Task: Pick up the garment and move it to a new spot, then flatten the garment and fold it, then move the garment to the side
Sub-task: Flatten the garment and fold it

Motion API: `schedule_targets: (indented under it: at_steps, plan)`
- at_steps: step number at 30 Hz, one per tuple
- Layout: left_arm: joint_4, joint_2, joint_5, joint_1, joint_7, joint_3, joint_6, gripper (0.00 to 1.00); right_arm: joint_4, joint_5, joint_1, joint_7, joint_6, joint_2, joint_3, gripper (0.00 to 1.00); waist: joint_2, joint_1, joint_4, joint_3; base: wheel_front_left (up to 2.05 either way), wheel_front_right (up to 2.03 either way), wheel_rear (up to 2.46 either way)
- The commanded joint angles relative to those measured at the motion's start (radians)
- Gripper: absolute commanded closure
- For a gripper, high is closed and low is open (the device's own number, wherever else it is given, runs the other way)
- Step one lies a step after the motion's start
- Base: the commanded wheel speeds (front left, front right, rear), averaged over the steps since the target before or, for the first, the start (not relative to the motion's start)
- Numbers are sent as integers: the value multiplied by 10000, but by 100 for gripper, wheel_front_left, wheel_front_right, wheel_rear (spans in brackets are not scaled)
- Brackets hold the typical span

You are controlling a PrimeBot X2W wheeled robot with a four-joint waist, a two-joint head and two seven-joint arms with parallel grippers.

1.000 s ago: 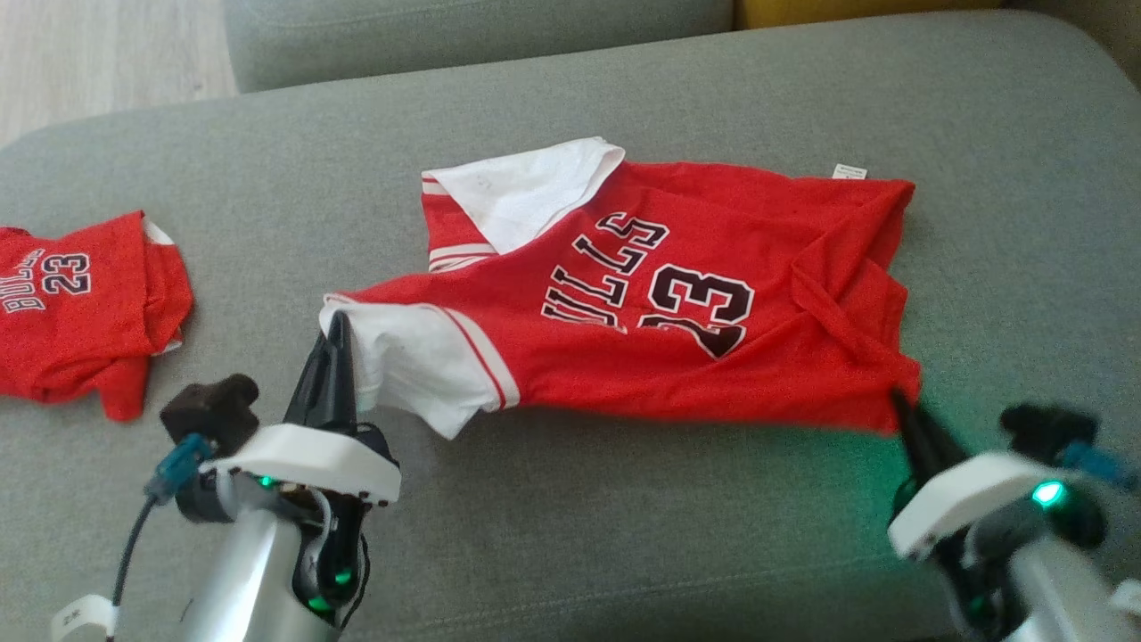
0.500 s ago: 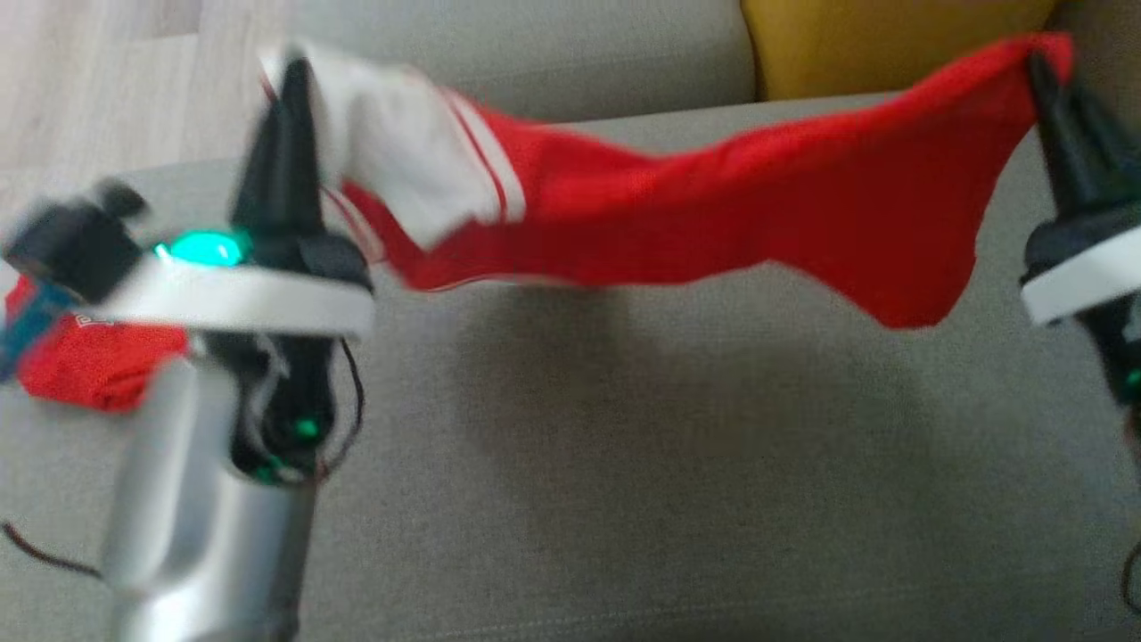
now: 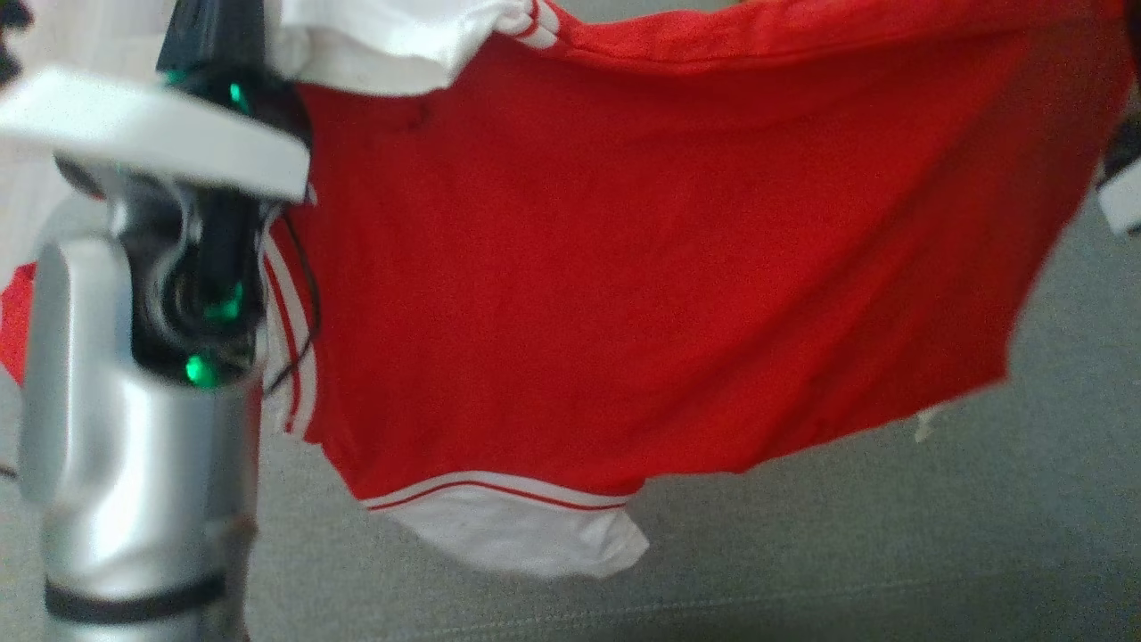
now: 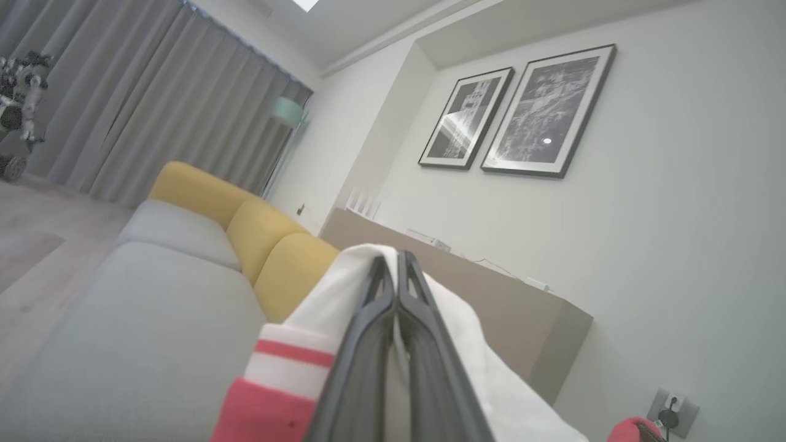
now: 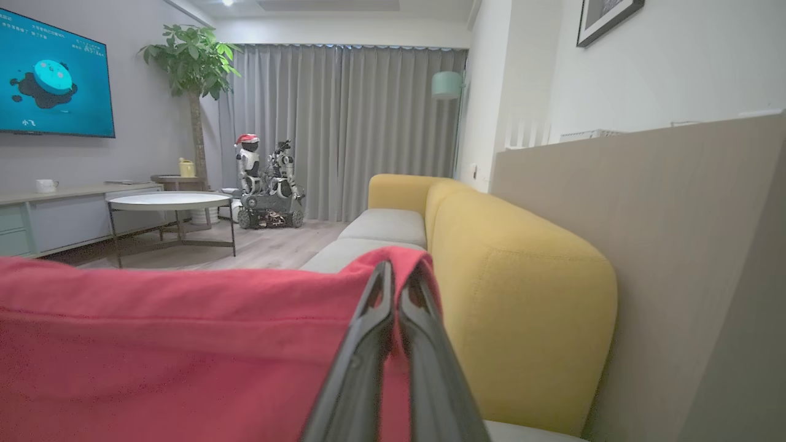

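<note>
I've raised the garment [image 3: 624, 267] off the sofa [image 3: 891, 553]; it now hangs stretched between my left gripper [image 4: 393, 263] and right gripper [image 5: 398, 276].

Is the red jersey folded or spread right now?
Spread: the jersey hangs stretched between the left gripper and right gripper, each shut on an edge.

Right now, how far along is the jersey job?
Done: pickup; the jersey hangs above the sofa. In hand: left gripper and right gripper each shut on an upper corner, holding it spread. Left: set down elsewhere, flatten, fold, move aside.
</note>
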Motion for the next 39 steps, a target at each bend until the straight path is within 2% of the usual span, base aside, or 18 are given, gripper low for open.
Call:
schedule_targets:
  at_steps: [1,2,5,9,14,18,22,27,33,39]
  plan:
    - [409,506,40,-1234,314,396,23,100,-20,123,-1027,365,75,136,254,100,0,0,-84,522,0,0,0]
    - [409,506,40,-1234,314,396,23,100,-20,123,-1027,365,75,136,254,100,0,0,-84,522,0,0,0]
    - [1600,796,201,-2604,551,413,-34,100,751,221,-2328,601,75,247,715,100,0,0,-196,1544,0,0,0]
    - [3264,995,506,-4943,454,325,-306,100,2363,284,-4955,222,75,565,1052,100,0,0,-246,3259,0,0,0]
    - [5236,1104,1078,-7700,-956,413,-702,100,4900,-409,-8117,-1795,75,929,907,100,0,0,-82,4627,0,0,0]
    - [6590,897,1148,-8713,-2114,463,-1114,100,6688,-758,-9077,-3439,75,1123,1003,100,0,0,176,4914,0,0,0]
    - [7601,698,1170,-8723,-2655,248,-1575,100,8013,-416,-8858,-4348,75,1271,1404,100,0,0,413,5125,0,0,0]
    - [8404,675,1490,-7618,-3096,-428,-2041,100,9284,436,-7680,-4672,75,1478,2023,100,0,0,588,5129,0,0,0]
    - [9071,870,1729,-5403,-3370,-1295,-2308,100,10147,1458,-5984,-3914,75,1580,3216,100,0,0,715,4644,0,0,0]
    - [9350,1273,1775,-3237,-3366,-2032,-2385,100,10565,2182,-4649,-2907,75,1178,4287,100,0,0,816,3856,0,0,0]
